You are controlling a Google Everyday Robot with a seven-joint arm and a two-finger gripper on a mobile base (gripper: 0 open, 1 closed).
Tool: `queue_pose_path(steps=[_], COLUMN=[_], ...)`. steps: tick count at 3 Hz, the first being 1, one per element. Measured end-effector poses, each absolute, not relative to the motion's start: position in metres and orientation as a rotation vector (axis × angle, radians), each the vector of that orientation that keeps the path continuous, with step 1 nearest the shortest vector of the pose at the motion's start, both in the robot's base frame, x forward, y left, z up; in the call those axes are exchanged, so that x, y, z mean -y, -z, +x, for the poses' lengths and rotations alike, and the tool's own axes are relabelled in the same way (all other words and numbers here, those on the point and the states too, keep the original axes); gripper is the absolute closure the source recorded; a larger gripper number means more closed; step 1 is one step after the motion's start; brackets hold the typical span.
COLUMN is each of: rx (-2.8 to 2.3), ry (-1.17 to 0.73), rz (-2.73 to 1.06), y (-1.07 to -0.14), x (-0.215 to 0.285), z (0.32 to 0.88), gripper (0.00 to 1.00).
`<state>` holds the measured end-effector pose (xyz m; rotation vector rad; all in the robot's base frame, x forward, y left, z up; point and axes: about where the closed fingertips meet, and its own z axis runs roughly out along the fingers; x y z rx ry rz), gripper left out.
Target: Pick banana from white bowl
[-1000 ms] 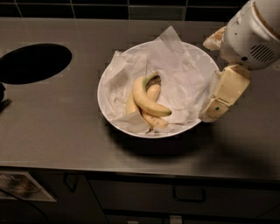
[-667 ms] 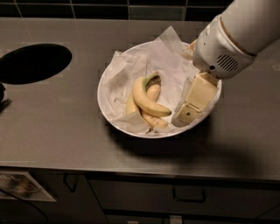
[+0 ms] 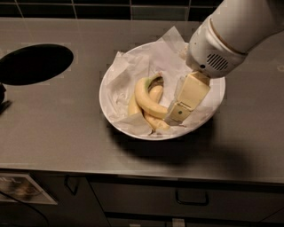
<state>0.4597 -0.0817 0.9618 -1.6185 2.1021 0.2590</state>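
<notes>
The white bowl (image 3: 103,101) sat on the grey desk (image 3: 57,119), near the middle and a little to the right. It was lined with crumpled white paper (image 3: 126,75) whose corners stood up past the rim at the back. The banana (image 3: 144,100) lay in the bowl on the paper, strongly curved. Its greenish stem pointed toward the back and its yellow body swept round to the right front. It rested across two other bananas (image 3: 153,120) that lay beneath it, toward the bowl's front.

The gripper (image 3: 176,114) hung inside the bowl on the right side, reaching down from the thick white arm (image 3: 230,31) that entered from the upper right. Its cream-coloured tip was just beside the banana's right end. Contact could not be made out, but the gripper was spread wide.

A dark round hole (image 3: 35,64) was cut in the desk well to the left of the bowl. Dark tiles (image 3: 133,9) ran along the back edge. Below the front edge was a drawer with a handle (image 3: 191,200).
</notes>
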Motion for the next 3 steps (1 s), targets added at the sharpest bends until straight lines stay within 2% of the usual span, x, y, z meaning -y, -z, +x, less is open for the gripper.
queue_pose_path(steps=[1,3], rx=[-2.176,-2.218], ry=[-0.227,-0.205], rz=[-1.543,-1.448], y=[-0.951,-0.929], x=[0.073,0.061], z=[0.471,0.485], gripper=[0.16,0.42])
